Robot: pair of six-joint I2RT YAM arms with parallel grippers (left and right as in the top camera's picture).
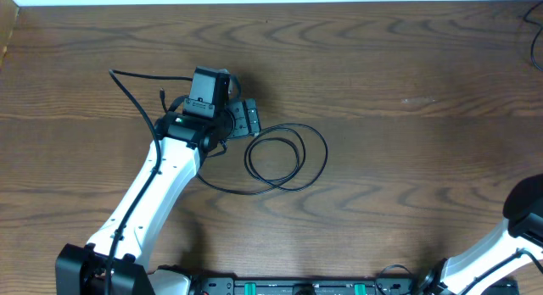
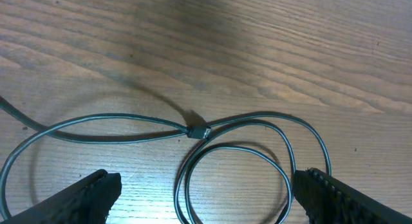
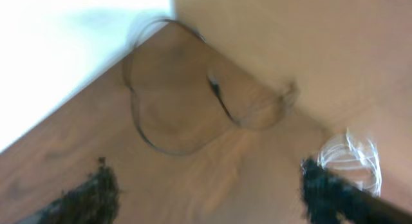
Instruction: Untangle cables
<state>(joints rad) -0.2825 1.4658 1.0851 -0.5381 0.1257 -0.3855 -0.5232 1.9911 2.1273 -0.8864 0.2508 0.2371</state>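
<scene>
A thin black cable (image 1: 286, 156) lies on the wooden table in two overlapping loops, with a tail running left under my left arm. My left gripper (image 1: 245, 118) hovers just left of and behind the loops, open and empty. In the left wrist view the cable (image 2: 257, 118) crosses at a small plug or clip (image 2: 198, 130), and a loop lies between the open fingers (image 2: 207, 183). The right wrist view is blurred. It shows a dark cable loop (image 3: 168, 102) and a white coiled cable (image 3: 351, 156) beside the right finger. My right gripper (image 3: 206, 176) is open and empty.
My right arm (image 1: 519, 231) is at the bottom right corner of the overhead view. A thin dark cord (image 1: 534, 41) shows at the far right edge. A thick black wire (image 1: 131, 96) runs along my left arm. The table's far edge (image 1: 271, 2) meets a white surface.
</scene>
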